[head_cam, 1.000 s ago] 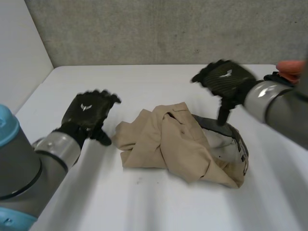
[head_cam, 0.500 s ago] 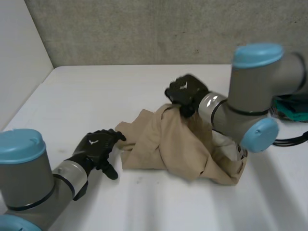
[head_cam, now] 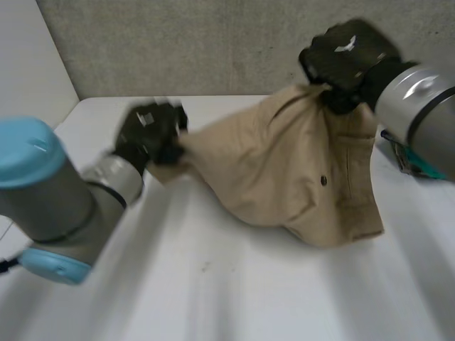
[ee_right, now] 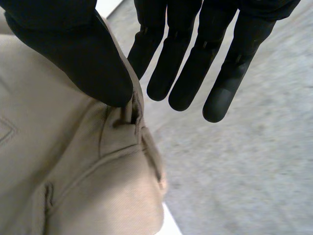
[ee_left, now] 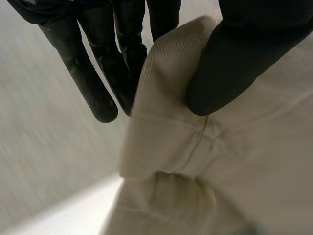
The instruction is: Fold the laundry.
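Observation:
A pair of tan shorts hangs stretched between my two hands above the white table, its lower part near the table surface. My left hand pinches one end of the waistband at the left; its thumb presses the tan cloth against the fingers. My right hand is raised high at the back right and pinches the other end. There the thumb clamps the waistband by a belt loop, with the fingers behind the cloth.
A grey wall runs behind the table and a white side wall stands at the left. Teal cloth lies at the table's right edge, behind my right forearm.
Both hands have closed on the shorts and lifted them off the table. The right hand rose up and to the right, the left rose at the left, and the crumpled cloth now hangs spread.

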Motion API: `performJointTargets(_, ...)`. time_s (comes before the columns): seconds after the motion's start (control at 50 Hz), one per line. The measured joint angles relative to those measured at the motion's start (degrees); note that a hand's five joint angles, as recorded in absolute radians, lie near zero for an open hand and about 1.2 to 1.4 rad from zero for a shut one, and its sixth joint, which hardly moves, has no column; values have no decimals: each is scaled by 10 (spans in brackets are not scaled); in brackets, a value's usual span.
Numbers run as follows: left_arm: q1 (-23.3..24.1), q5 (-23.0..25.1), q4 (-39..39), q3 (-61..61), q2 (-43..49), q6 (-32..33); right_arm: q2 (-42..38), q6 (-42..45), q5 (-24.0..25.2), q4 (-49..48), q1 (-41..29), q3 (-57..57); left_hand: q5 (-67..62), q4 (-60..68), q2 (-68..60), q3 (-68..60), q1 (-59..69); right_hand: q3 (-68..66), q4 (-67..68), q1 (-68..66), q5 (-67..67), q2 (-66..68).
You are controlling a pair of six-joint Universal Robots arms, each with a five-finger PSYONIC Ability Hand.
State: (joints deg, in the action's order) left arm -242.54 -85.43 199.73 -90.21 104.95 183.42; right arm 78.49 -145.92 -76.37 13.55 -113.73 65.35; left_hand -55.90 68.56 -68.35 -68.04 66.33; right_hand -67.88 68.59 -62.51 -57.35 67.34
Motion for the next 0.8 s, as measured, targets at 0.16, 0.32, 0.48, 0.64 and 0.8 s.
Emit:
performJointTargets(0.16,-5,-3,-18,29,-137,3,92,0,0,34,33,3,0,0,-1,-1,0,-2,0,0,0,0)
performJointTargets(0.32,-5,11,-59,61,-211,4,164,0,0,57,54,0,0,1,-2,-3,0,-2,0,0,0,0)
performJointTargets(0.48,-20,43,-150,105,-174,36,168,-5,4,64,68,13,0,3,-2,-3,0,-2,0,0,-9,0)
performJointTargets(0.64,-22,42,-191,144,-23,104,19,-8,1,53,59,20,0,3,-2,-3,0,-2,0,0,-10,0)
performJointTargets(0.8,-25,39,-128,294,135,132,-125,-24,-51,-78,37,-51,0,3,-2,-3,0,-2,0,0,-9,0)
